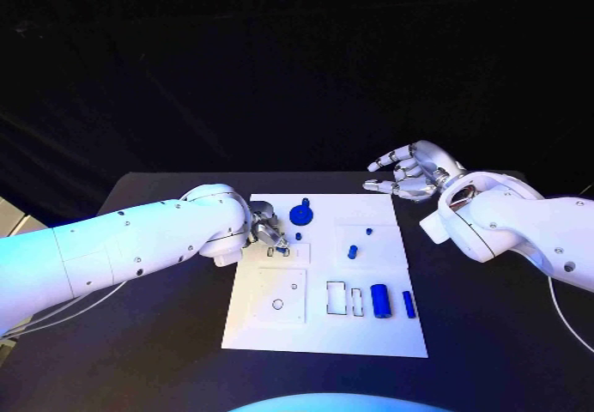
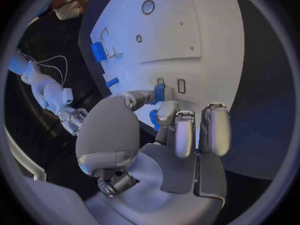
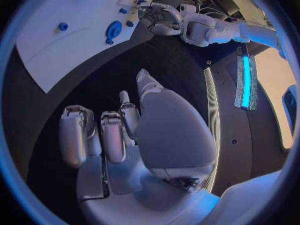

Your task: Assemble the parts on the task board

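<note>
The white task board (image 1: 328, 330) lies in the middle of the table. My left hand (image 1: 270, 238) is over its far left part and pinches a small blue part (image 2: 159, 92) between thumb and finger, right by two small slots (image 2: 181, 86). Just beyond the hand stand a blue peg (image 1: 299, 236) and a round blue part (image 1: 301, 213). Two small blue parts (image 1: 369, 231) (image 1: 353, 251) stand on the right half. A blue cylinder (image 1: 380, 301) and a thin blue bar (image 1: 409, 304) lie nearer me. My right hand (image 1: 409, 174) hovers off the board's far right corner, fingers apart, holding nothing.
Empty rectangular slots (image 1: 336, 296) and a round hole (image 1: 279, 303) mark the board's near half. Black table (image 1: 495, 326) surrounds the board on all sides. The right wrist view shows the board's edge (image 3: 56, 55) and my left hand (image 3: 159, 17) far off.
</note>
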`<control>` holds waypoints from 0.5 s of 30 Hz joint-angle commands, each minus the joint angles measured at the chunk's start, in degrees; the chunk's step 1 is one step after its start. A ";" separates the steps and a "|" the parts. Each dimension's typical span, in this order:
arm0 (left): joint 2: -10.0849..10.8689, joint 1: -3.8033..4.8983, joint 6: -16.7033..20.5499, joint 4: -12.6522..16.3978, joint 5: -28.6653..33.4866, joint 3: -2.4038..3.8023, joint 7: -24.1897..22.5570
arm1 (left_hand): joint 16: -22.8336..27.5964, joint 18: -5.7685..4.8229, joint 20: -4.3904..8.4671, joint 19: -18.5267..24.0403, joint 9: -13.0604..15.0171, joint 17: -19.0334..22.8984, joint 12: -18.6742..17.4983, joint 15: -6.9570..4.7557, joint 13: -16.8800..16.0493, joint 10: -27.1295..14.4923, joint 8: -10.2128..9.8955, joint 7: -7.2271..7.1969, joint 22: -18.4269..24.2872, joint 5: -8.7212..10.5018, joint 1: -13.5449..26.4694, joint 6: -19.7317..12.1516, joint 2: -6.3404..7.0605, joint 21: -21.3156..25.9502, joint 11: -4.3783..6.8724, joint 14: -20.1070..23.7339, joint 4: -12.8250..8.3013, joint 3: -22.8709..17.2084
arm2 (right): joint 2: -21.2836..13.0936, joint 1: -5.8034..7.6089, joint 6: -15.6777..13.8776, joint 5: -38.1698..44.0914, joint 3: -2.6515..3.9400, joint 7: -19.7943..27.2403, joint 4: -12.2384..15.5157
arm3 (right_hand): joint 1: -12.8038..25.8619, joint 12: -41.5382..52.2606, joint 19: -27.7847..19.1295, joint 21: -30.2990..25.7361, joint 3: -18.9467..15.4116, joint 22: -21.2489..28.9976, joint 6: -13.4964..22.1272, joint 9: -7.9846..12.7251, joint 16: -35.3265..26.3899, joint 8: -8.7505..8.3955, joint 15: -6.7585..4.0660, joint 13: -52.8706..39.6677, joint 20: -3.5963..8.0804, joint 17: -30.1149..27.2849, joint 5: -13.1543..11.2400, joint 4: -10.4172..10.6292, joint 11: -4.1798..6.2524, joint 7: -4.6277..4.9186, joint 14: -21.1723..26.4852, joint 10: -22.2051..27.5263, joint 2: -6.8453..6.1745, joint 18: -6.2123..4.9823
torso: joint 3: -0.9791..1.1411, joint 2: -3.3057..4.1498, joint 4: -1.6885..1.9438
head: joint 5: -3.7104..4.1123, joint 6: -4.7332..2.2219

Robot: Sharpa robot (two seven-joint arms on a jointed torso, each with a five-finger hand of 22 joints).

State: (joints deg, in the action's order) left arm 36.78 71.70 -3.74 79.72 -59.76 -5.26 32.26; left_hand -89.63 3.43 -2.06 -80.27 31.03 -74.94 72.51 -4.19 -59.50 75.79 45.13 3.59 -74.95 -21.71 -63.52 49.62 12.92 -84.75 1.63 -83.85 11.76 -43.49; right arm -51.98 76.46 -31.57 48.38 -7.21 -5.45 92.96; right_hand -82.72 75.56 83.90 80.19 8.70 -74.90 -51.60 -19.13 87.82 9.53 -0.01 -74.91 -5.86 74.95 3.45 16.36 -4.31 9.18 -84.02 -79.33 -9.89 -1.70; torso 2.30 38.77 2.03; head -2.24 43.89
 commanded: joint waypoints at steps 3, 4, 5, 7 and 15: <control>-0.37 -0.27 2.58 0.15 -4.02 -0.14 -1.06 | 0.06 -0.42 -0.06 -0.48 12.77 -14.07 0.14 -0.37 -0.07 0.43 0.31 -1.09 -1.51 -0.25 0.64 1.54 -0.02 -0.22 0.01 -5.84 -10.70 -10.35 | 0.04 -0.09 0.98 0.71 -0.01 0.54 -0.04 | -0.14 -0.35 1.39 -0.12 -0.26 -9.88 -0.36 -0.10 -0.32 0.24 0.12 -3.37 -0.27 10.22 -0.03 -0.06 -0.02 -0.03 -4.64 0.45 0.31 -0.58 | 0.01 0.01 0.01 | 0.07 0.20; -0.43 -0.30 2.48 0.13 -4.12 -0.17 -1.04 | 0.06 -0.42 -0.06 -0.48 12.77 -14.07 0.14 -0.37 -0.07 0.43 0.31 -1.09 -1.51 -0.25 0.64 1.54 -0.02 -0.22 0.01 -5.84 -10.70 -10.35 | 0.05 -0.10 0.99 0.72 -0.02 0.54 -0.05 | -0.14 -0.35 1.39 -0.12 -0.26 -9.88 -0.36 -0.10 -0.32 0.24 0.12 -3.37 -0.27 10.22 -0.03 -0.06 -0.02 -0.03 -4.64 0.45 0.31 -0.58 | 0.03 0.01 0.02 | 0.07 0.23; -0.45 -0.31 2.46 0.12 -4.15 -0.17 -1.04 | 0.06 -0.42 -0.06 -0.48 12.77 -14.07 0.14 -0.37 -0.07 0.43 0.31 -1.09 -1.51 -0.25 0.64 1.54 -0.02 -0.22 0.01 -5.84 -10.70 -10.35 | 0.06 -0.11 1.00 0.73 -0.02 0.54 -0.06 | -0.14 -0.35 1.39 -0.12 -0.26 -9.88 -0.36 -0.10 -0.32 0.24 0.12 -3.37 -0.27 10.22 -0.03 -0.06 -0.02 -0.03 -4.64 0.45 0.31 -0.58 | 0.03 -0.01 0.03 | 0.07 0.27; -0.55 -0.35 2.35 0.08 -4.25 -0.21 -1.01 | 0.05 -0.42 -0.05 -0.46 12.78 -14.09 0.19 -0.39 -0.15 0.50 0.32 -1.11 -1.48 -0.30 0.70 1.59 -0.01 -0.21 0.03 -5.85 -10.70 -10.36 | 0.08 -0.13 1.02 0.74 -0.03 0.54 -0.07 | -0.14 -0.35 1.39 -0.12 -0.26 -9.88 -0.36 -0.10 -0.32 0.24 0.12 -3.37 -0.27 10.22 -0.03 -0.06 -0.02 -0.03 -4.64 0.45 0.31 -0.58 | 0.04 -0.02 0.03 | 0.05 0.34; -0.64 -0.39 1.36 0.47 -4.15 -0.28 -0.95 | 0.04 -0.43 -0.03 -0.51 12.81 -14.12 0.17 -0.41 -0.11 0.57 0.34 -1.15 -1.55 -0.37 0.84 1.70 -0.03 -0.24 0.06 -5.86 -10.67 -10.40 | 0.13 -0.18 1.10 0.76 -0.04 0.52 -0.11 | -0.14 -0.35 1.39 -0.12 -0.26 -9.88 -0.36 -0.10 -0.32 0.24 0.12 -3.37 -0.27 10.22 -0.03 -0.06 -0.02 -0.03 -4.64 0.45 0.31 -0.58 | 0.06 -0.03 -0.01 | -0.03 0.48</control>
State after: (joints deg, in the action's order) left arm 36.26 71.36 -1.99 79.93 -63.19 -5.53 31.89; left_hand -89.63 3.44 -2.06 -80.27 34.31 -74.94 72.52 -4.19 -59.59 75.99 45.12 3.65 -74.94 -21.71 -62.76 49.71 13.21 -84.75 1.82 -83.84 11.76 -43.49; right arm -51.89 76.33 -31.32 48.48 -7.25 -5.43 92.84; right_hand -82.73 75.56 83.90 80.19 8.70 -74.95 -51.60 -19.17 87.82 9.53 -0.01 -74.91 -5.86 74.94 3.45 16.36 -4.32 9.18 -84.02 -79.33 -9.89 -1.70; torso 2.35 38.75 2.03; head -2.24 44.33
